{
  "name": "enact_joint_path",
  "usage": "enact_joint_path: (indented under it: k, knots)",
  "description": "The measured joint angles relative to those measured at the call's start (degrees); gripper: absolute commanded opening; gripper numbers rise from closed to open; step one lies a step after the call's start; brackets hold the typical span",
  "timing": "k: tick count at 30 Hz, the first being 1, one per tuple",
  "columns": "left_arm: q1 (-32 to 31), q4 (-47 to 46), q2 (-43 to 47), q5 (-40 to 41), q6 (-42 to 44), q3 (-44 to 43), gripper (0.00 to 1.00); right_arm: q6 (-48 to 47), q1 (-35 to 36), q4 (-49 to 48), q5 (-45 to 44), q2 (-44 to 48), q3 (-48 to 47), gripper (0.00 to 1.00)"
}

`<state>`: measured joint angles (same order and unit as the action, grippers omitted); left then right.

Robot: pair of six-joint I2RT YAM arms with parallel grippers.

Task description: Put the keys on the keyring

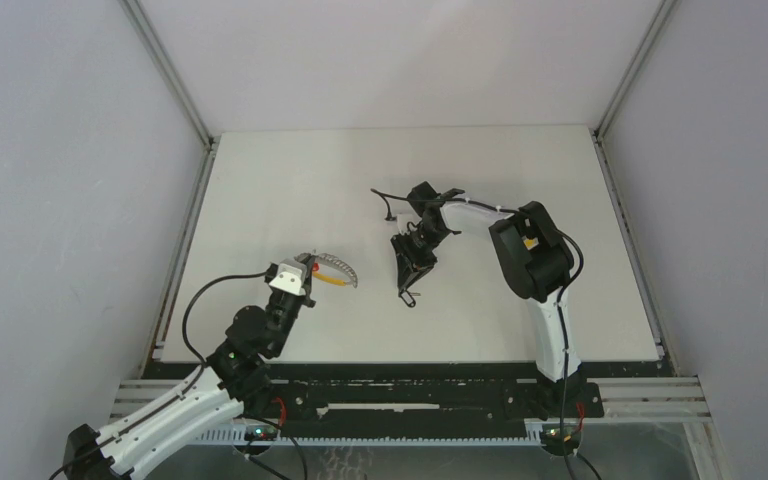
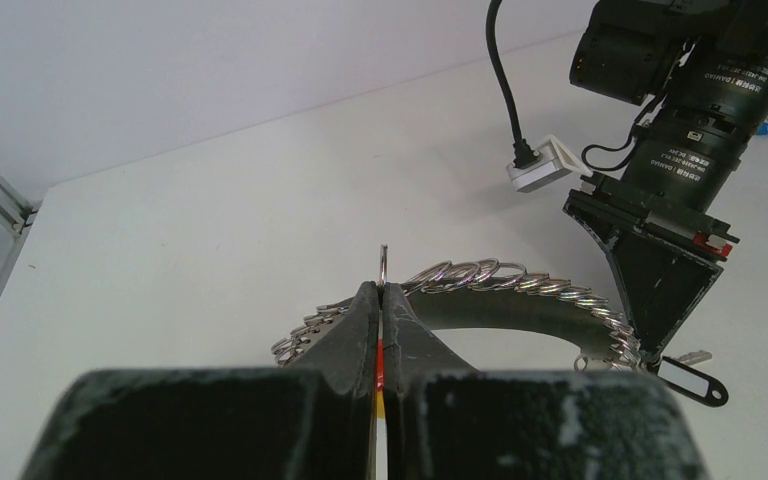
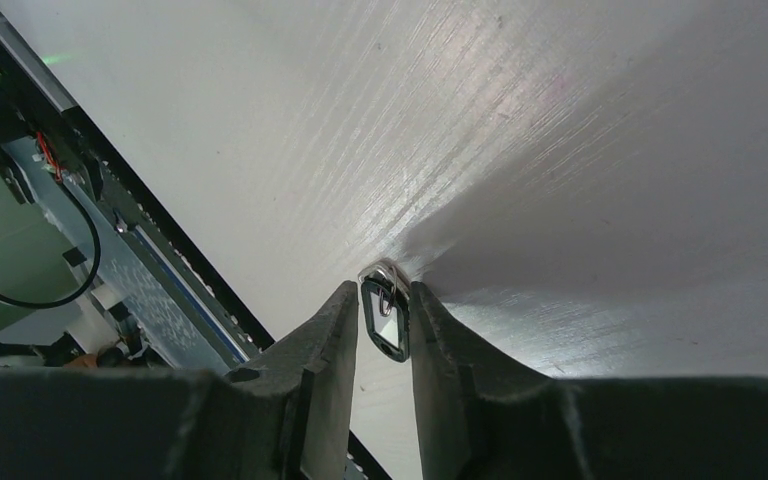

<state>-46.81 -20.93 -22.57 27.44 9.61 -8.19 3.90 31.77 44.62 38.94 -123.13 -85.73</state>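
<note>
Over the table, the right arm is arching to the middle and pointing down. The left arm is stretching in from the near-left. The left gripper is pinching the keyring, whose chain is arcing out rightward. The right gripper is straddling a black-rimmed key lying on the table; whether it is squeezing it, I cannot tell.

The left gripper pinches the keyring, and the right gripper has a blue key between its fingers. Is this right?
Not quite. The key between the fingers of the right gripper is black-rimmed with a pale centre, not blue; the right wrist view shows it. The left gripper does pinch the keyring.
</note>
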Motion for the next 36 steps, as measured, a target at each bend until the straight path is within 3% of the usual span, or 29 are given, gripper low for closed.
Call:
enact_joint_path:
  k: [9,16,24,36]
  knots:
    - [0.0,0.0,0.0,0.0,0.0,0.0,0.0,-0.3,-0.1,0.0,0.1,-0.2,0.0,0.16]
    - [0.0,0.0,0.0,-0.1,0.0,0.0,0.0,-0.5,-0.1,0.0,-0.1,-0.2,0.0,0.01]
    - [0.0,0.0,0.0,-0.4,0.0,0.0,0.0,-1.3,0.2,0.0,-2.1,0.9,0.5,0.0]
    - [0.0,1.7,1.0,-9.4,0.0,0.0,0.0,-8.4,7.1,-0.5,-13.6,22.5,8.4,0.0]
